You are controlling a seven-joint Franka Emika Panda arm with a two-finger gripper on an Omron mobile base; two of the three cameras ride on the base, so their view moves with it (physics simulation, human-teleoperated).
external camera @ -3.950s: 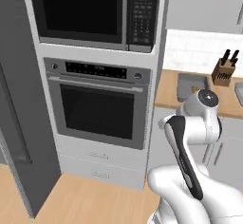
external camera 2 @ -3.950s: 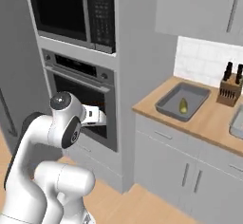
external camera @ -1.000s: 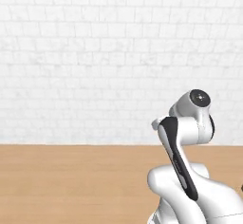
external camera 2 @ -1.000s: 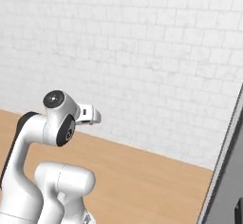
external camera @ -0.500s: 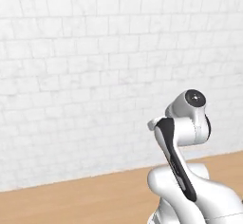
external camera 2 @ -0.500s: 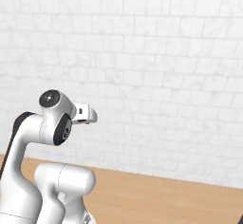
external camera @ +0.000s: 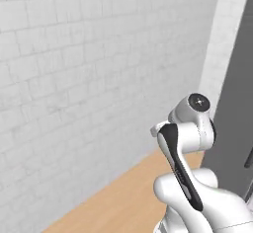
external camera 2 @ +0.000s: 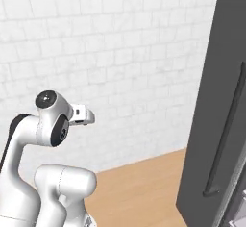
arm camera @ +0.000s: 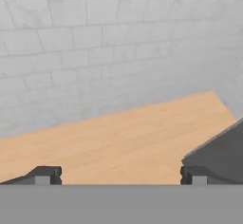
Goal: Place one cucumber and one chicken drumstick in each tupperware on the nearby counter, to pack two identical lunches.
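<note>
From the left base view, the folded white robot arm [external camera: 190, 143] faces a white tiled wall [external camera: 74, 79], with a tall dark grey fridge door [external camera: 237, 103] to its right. The right base view shows that door's long bar handle [external camera 2: 226, 144] over light wooden floor [external camera 2: 139, 187]. In the hand view, the two-finger gripper [arm camera: 121, 175] stands wide apart and empty; I cannot tell which way the trays lie.

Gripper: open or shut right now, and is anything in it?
Gripper: open, fingertips spread wide apart, nothing between them; it faces wooden floor and a white brick wall.
</note>
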